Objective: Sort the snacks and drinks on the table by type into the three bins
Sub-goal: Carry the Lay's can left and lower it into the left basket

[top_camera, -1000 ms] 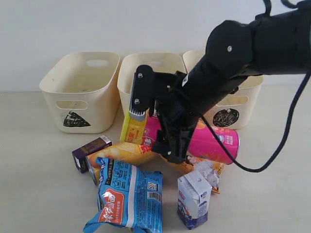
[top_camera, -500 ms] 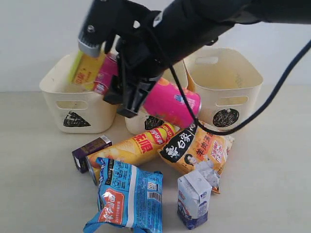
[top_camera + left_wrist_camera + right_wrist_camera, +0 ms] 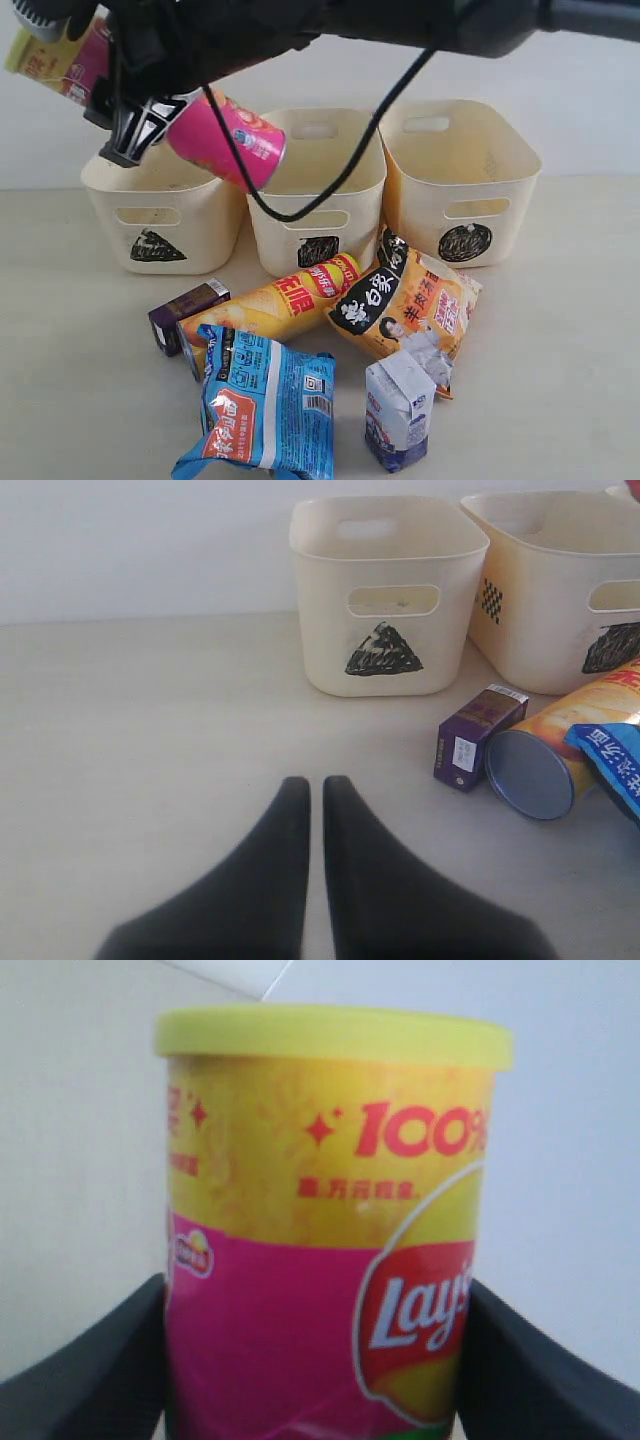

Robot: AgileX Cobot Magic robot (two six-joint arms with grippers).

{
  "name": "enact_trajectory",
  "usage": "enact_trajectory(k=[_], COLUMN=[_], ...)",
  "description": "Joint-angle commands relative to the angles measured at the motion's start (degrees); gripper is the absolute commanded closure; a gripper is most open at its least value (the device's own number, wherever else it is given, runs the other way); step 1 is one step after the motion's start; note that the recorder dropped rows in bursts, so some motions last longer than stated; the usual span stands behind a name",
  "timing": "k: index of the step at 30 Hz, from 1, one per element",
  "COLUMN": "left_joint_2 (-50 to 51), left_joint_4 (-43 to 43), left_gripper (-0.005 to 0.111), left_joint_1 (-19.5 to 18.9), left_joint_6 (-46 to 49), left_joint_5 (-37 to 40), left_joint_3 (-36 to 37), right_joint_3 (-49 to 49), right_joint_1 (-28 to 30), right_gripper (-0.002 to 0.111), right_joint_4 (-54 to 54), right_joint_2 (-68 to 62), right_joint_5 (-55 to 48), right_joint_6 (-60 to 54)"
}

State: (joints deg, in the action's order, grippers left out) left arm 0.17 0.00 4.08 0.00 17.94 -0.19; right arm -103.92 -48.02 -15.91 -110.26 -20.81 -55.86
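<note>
We are looking at the pale bench (image 3: pixel 560 340), which is lying well below the right tool (image 3: pixel 315 1295). The black right arm (image 3: pixel 400 20) is carrying that tool high in the air. Three cream bins are standing in a row on the bench. The first bin (image 3: pixel 200 215) is sitting right under the right tool, the middle bin (image 3: pixel 345 210) is standing just beside it, and the far bin (image 3: pixel 500 190) is standing well apart from the tool.

The right tool is clamping the pink tube (image 3: pixel 225 135) between its two black fingers (image 3: pixel 90 1360). The tube is hanging tilted over the first bin's rim. Its yellow-lidded end is poking out past the tool, and its other end is slanting down toward the middle bin.

Down on the bench, well clear of the right tool, the yellow-orange tube (image 3: pixel 275 305) is lying on its side in front of the middle bin. The blue bag (image 3: pixel 265 405) is overlapping its nearer side, and the orange-black bag (image 3: pixel 405 305) is touching its logo end. The white-and-blue carton (image 3: pixel 398 410) is standing upright just beside that bag's lower edge. The purple carton (image 3: pixel 185 312) is lying against the yellow-orange tube's metal end.

The left tool (image 3: pixel 315 785) is hanging over the bench with its fingers drawn together, leaving only a thin slit and gripping nothing. The purple carton and the tube's metal end are lying out in front of it, and the first bin is standing farther beyond.
</note>
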Motion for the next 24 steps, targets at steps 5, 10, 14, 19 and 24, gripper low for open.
enact_trajectory(k=[5, 10, 14, 19, 24], left_joint_2=[-0.17, -0.17, -0.17, -0.17, -0.17], left_joint_4=[-0.58, -0.58, -0.58, -0.58, -0.58], left_gripper=[0.103, 0.103, 0.103, 0.103, 0.103], left_joint_1=[-0.20, -0.20, -0.20, -0.20, -0.20], left_joint_6=[-0.39, -0.39, -0.39, -0.39, -0.39], left_joint_5=[-0.32, -0.32, -0.32, -0.32, -0.32], left_joint_3=[0.19, 0.19, 0.19, 0.19, 0.19], right_joint_3=[-11.78, -18.45, -23.93, -29.75, -33.30], right_joint_1=[-0.19, -0.19, -0.19, 0.51, 1.70], right_gripper=[0.108, 0.108, 0.108, 0.108, 0.108], right_joint_4=[0.18, 0.18, 0.18, 0.18, 0.18], right_joint_2=[-10.98, -17.82, -23.22, -29.51, -34.54], right_joint_5=[13.37, 19.85, 24.72, 31.76, 35.05], right_joint_6=[-0.62, -1.16, -1.16, 0.04, 9.95])
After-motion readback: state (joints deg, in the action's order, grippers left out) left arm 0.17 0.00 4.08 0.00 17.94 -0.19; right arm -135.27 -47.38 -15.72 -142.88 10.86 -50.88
